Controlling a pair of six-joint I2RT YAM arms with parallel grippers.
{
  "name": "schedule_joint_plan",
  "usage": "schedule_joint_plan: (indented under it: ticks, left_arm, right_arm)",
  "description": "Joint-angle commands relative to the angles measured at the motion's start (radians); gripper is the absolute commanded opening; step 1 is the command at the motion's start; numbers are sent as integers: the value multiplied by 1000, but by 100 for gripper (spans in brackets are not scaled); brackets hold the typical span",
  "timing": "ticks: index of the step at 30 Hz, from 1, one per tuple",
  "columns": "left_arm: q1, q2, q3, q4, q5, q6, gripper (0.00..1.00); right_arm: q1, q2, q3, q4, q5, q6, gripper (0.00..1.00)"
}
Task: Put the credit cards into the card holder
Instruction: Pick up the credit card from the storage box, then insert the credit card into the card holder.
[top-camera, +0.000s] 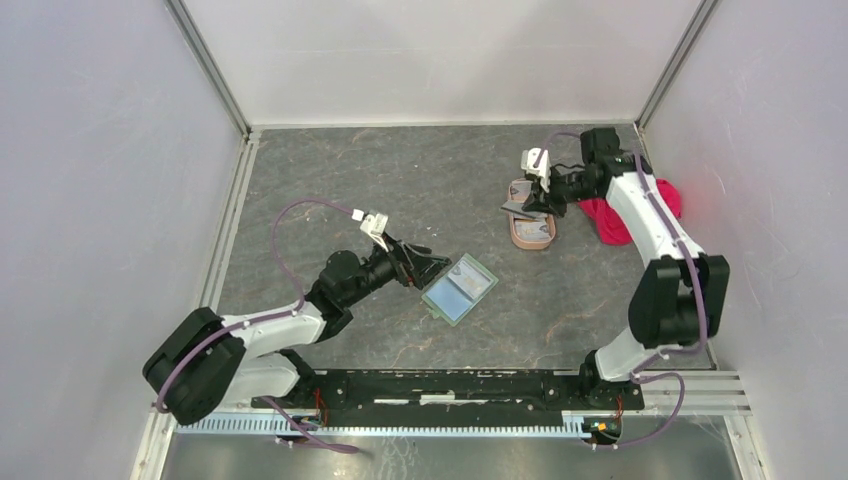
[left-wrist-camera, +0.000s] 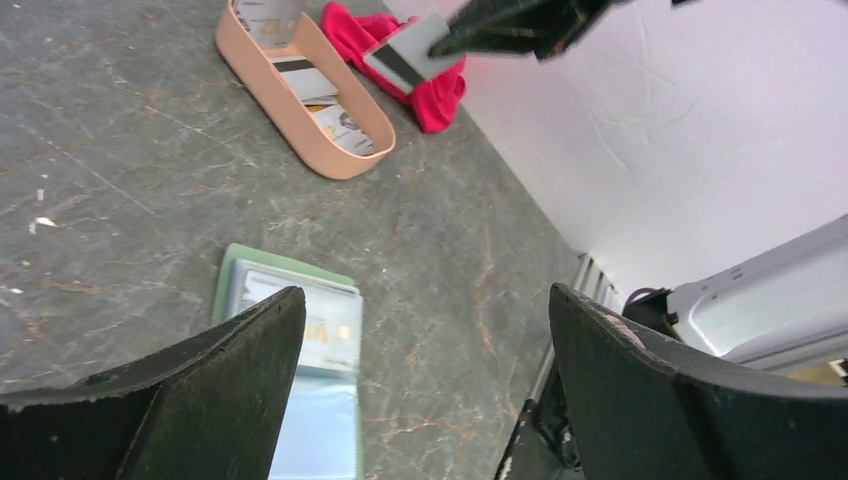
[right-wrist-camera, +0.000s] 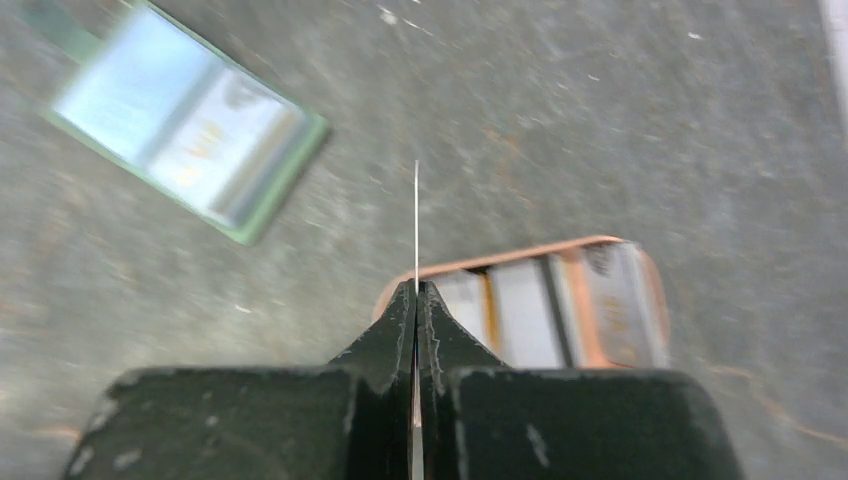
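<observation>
Grey marbled tabletop, cards in transit: my right arm reaches over the far-right corner and my left arm stretches toward the centre.

The sage-green card holder lies open and flat near the middle of the tabletop, pale pockets up. Seen from above, its long axis runs on a diagonal from near-left to far-right. One pocket appears to carry a card already.

My left jaws stand wide apart and empty, up in the air off the holder's far-left side, so my left arm is by far the nearer of the two.

The pinkish-brown tray sits well apart from the holder, toward the far right, next to a red cloth. Several credit cards lie stacked inside it.

My right jaws are pressed tight on a grey card with a dark stripe, held in the air above the tray. In my right wrist view that card shows only as a thin line sticking out past the tips, edge-on.

From those jaws the holder lies ahead and off to the left, across bare tabletop. The coming move, as I judge it, turns on that gap and on the angle. The card must cross toward the centre and be turned until its flat face lines up with a pocket mouth on the slanted holder. My left jaws could come down to steady the holder.
</observation>
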Motion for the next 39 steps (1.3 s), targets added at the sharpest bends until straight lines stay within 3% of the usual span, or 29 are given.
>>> schedule_joint_plan:
  ticks: [1,3,5,6,7,9,14,19,27,39]
  left_arm:
    - [-52,27,2,152,-17,-132,96]
    - [-129,29,3,175,-117,-90,96]
    - [-210,39,2,225,-236,-32,96]
    - [-238,52,-4,266,-286,-18,96]
    - [-253,69,-12,311,-313,-18,97]
    - [-261,128,-32,416,-329,-68,97]
    - [-262,301,-56,643,-323,-240,96]
    - [-264,446,-53,762,-326,-338,96]
    - [-264,572,-23,864,-312,-391,82]
    - [-259,558,12,866,-333,-373,66]
  right_arm:
    - [-4,-159,-241,260,-310,396,0]
    - [-3,-225,-405,539,-423,724,0]
    - [1,-294,-616,989,-485,1259,0]
    - [2,-322,-694,1204,-467,1425,0]
    - [2,-355,-757,1319,-436,1538,0]
    - [5,-400,-818,1350,-371,1603,0]
    - [9,-420,-927,1617,-353,1907,0]
    - [31,-364,-933,1667,-385,1984,0]
    - [74,-323,-937,1689,-393,2001,0]
    - [114,-279,-929,1652,-393,1957,0]
